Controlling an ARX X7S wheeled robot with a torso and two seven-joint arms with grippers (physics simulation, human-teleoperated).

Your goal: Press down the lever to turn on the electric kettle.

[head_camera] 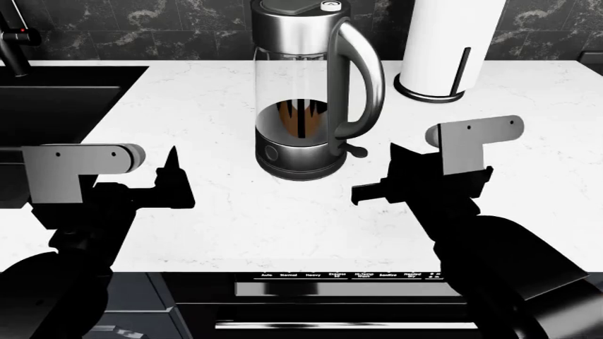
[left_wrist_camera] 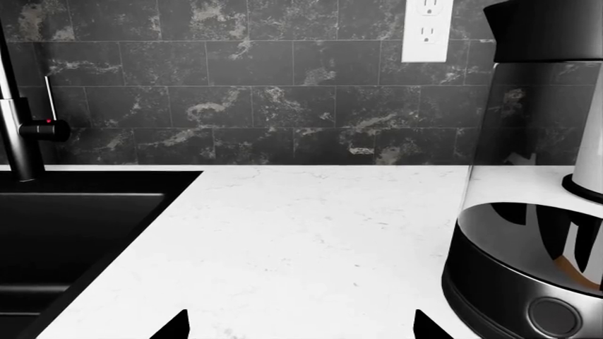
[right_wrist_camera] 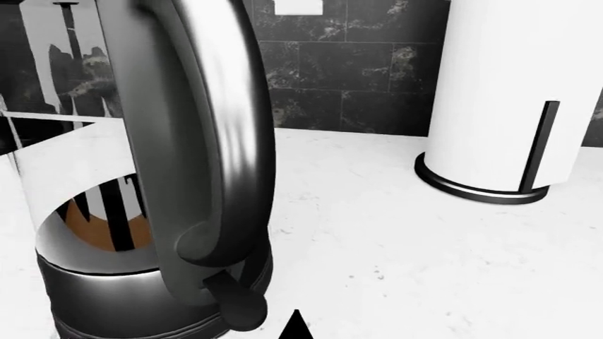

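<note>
Closest to the head camera, a dark appliance panel (head_camera: 344, 282) is seen below the counter edge, carrying a row of tiny white labels; the print is small but can be read in part, with words such as Auto, Normal and Heavy. Above it, the white speckled counter (head_camera: 226, 219) is spread out, with a black sink (head_camera: 56, 106) set into it on the left and a black faucet (left_wrist_camera: 24, 134) behind.

The electric kettle (head_camera: 301, 92) is stood upright near the middle of the counter, with a clear glass body, a steel base and lid, and a large steel loop handle turned toward the right. The lever (right_wrist_camera: 236, 300), a stubby dark tab, is found at the foot of that handle, just above the base. No brand mark can be made out on the kettle. A round button (left_wrist_camera: 554, 316) is set in the base.

A white paper-towel roll (head_camera: 450, 46) is placed behind and to the right of the kettle, apart from it. A white wall outlet (left_wrist_camera: 426, 30) is mounted on the dark marbled tiles.

The left gripper (head_camera: 169, 185) is held over the counter left of the kettle, released and grasping nothing. The right gripper (head_camera: 382, 185) is held just right of the kettle's base, near the lever but not touching it; whether its jaws are parted cannot be told.
</note>
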